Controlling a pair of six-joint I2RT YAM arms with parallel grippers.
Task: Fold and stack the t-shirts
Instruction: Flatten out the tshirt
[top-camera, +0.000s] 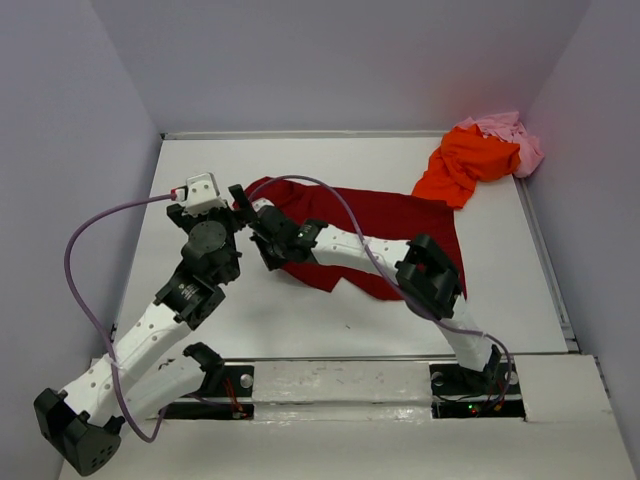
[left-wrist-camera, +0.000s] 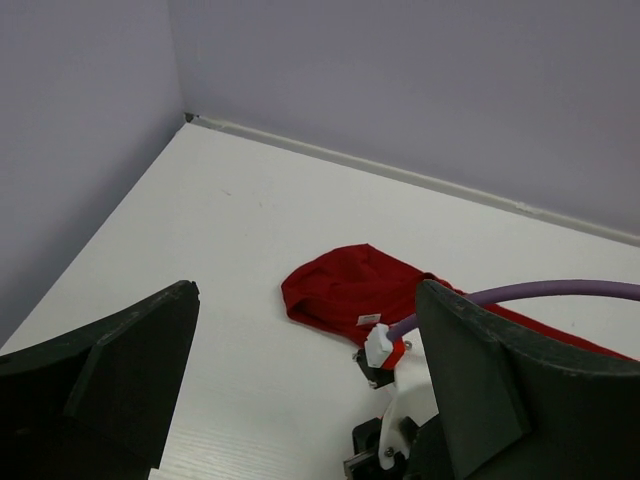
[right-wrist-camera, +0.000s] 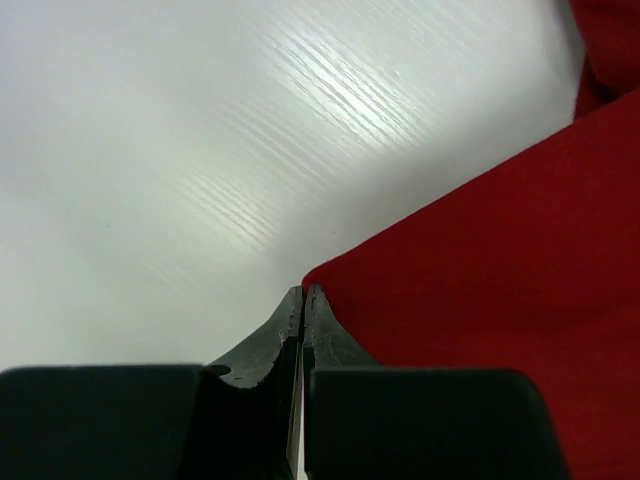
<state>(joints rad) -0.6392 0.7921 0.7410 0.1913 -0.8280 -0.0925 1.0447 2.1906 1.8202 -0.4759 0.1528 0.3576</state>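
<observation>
Logged three shirts on the white desk (top-camera: 200, 160), none folded and none stacked.

Found the dark red shirt (top-camera: 400, 225) spread loosely across the middle of the desk, creased rather than flat, partly hidden under the right arm (top-camera: 350, 245). Noted one sleeve (left-wrist-camera: 340, 290) reaching toward the far left, rounded and slightly puffed, lying on bare desk well short of the back wall (left-wrist-camera: 400, 90).

Found the orange shirt (top-camera: 465, 165) crumpled in a heap near the far right corner, its near end touching the far right edge of the dark red shirt. Found the pink shirt (top-camera: 512, 135) bunched behind the orange one, pressed against the right wall and partly covered by it.

Saw the left gripper (left-wrist-camera: 305, 287) near the left end of the dark red shirt, raised off the desk, fingers spread as wide as they go. Saw nothing held between them, only desk and the red sleeve farther off. Noted a purple cable (left-wrist-camera: 560, 290) crossing just beyond its right finger.

Saw the right gripper (right-wrist-camera: 303, 295) low over the desk at the near left edge of the dark red shirt, fingers pressed tight together. Placed the tips right at a corner of the red cloth, bare desk to one side and cloth to the other. Could not tell whether any fabric was caught between the tips.
</observation>
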